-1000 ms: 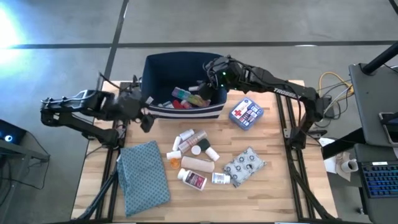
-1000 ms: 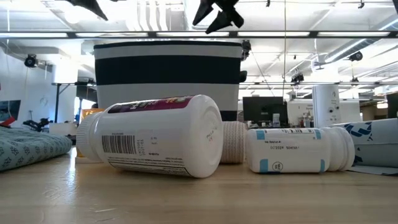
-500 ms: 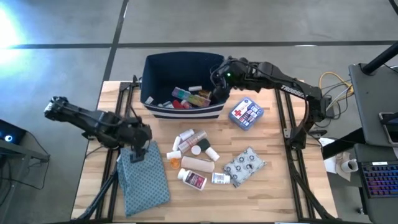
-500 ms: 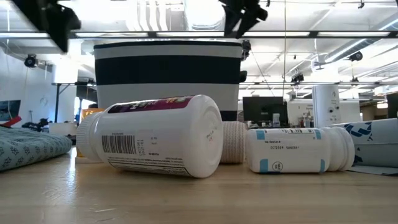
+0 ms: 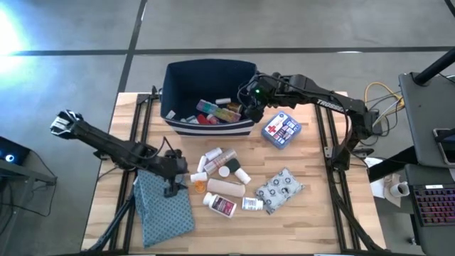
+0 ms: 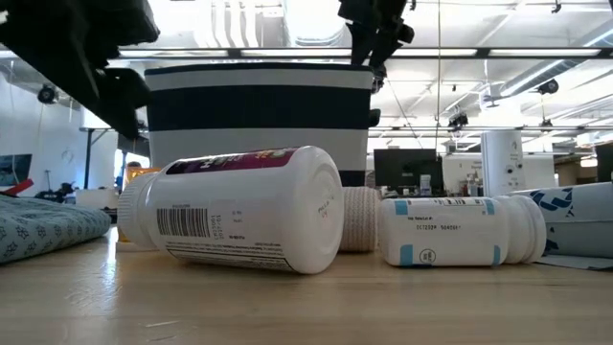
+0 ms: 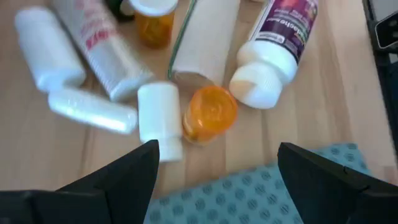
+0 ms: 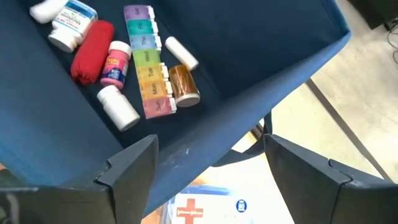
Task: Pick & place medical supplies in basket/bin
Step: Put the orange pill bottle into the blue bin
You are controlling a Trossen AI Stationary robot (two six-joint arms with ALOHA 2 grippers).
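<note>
My left end effector [image 5: 173, 186] hangs with fingers apart and empty at the edge of the teal cloth [image 5: 165, 203], with the orange vial [image 7: 209, 113] lying just ahead at three o'clock among the white bottles [image 7: 270, 50]. To take it cleanly I should drop straight over it, straddling its sides without nudging its neighbours. My right end effector [image 5: 250, 105] hangs spread and empty over the bin [image 5: 186, 74], above its right rim, where the pill organizer [image 8: 148, 61] already lies.
</note>
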